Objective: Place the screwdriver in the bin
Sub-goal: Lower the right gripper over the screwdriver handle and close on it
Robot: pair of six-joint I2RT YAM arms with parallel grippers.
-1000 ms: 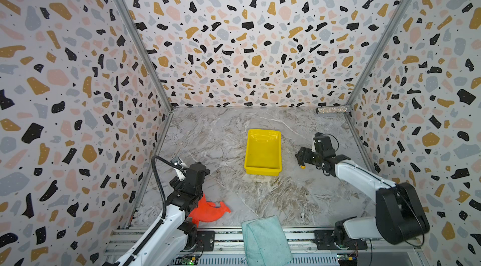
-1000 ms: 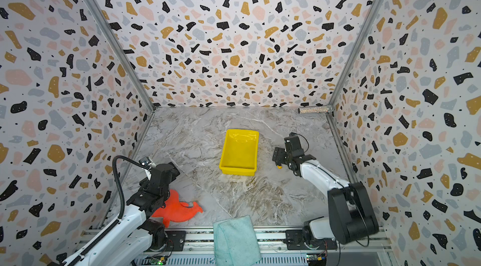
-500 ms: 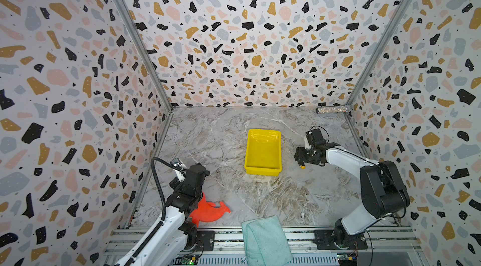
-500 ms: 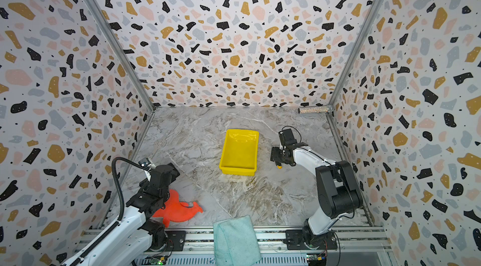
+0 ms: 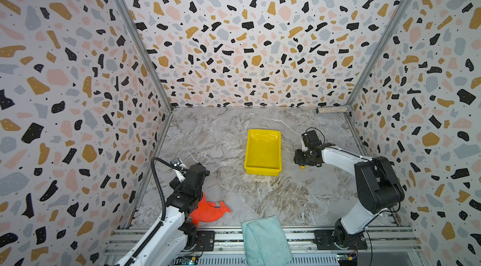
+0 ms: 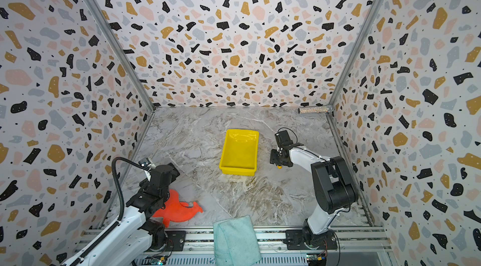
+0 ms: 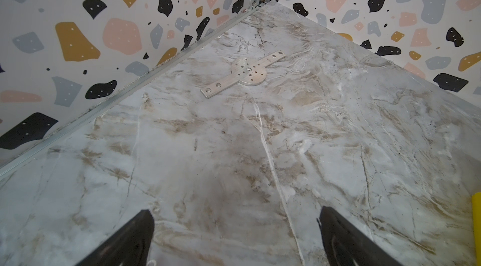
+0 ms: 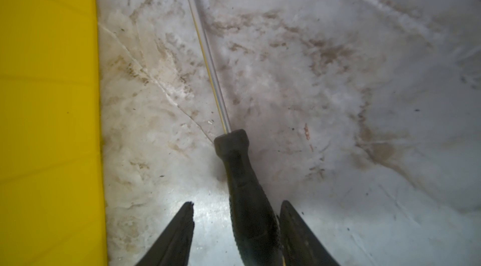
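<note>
Beside the bin (image 8: 49,100) on the tabletop (image 8: 338,90), the right end effector (image 8: 236,203) has narrowed around the handle of the screwdriver (image 8: 238,171) — half-open, not yet clamping — so a lift looks close.

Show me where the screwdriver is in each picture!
Top view: screwdriver, orange-yellow end only, just right of the bin.
Top view: same spot, right of the bin.
Left wrist: not there.
Right wrist: centre, between the jaws of the right gripper.
Shared landmark: the yellow bin.
</note>
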